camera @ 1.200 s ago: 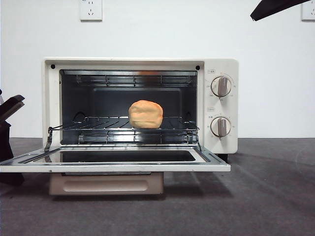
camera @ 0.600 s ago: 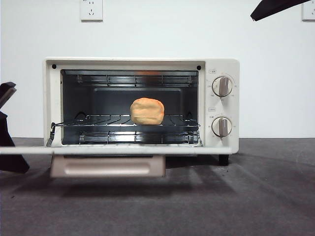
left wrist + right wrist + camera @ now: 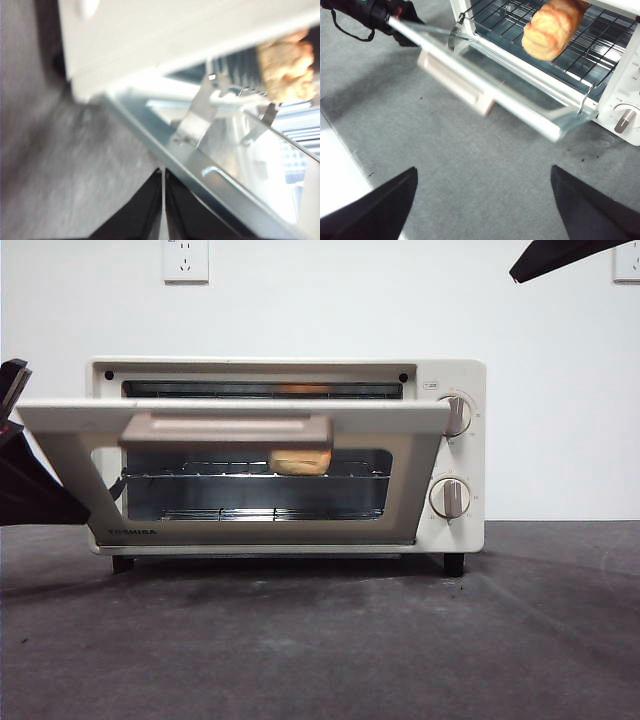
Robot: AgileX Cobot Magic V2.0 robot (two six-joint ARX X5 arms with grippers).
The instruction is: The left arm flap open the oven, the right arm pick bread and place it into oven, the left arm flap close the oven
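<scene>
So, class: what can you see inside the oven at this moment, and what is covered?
Inside the oven the bread sits on the wire rack. In the front view the half-raised door and its handle cover the loaf's upper part.

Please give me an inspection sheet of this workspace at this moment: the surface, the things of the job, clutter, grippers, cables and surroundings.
Surface: dark grey table, a few small specks in the right wrist view.
Oven: cream-white, two knobs; door partly raised, tilted, not shut.
Bread: on the wire rack inside the oven, seen through the door glass.
Clutter: nothing seen.
Left gripper: shut, tips against the door's edge at the oven's side.
Right gripper: open, empty, held above the table in front of the oven, apart from it.
Cables: a thin black loop on the left arm.
Surroundings: white wall, a socket above the oven.
</scene>
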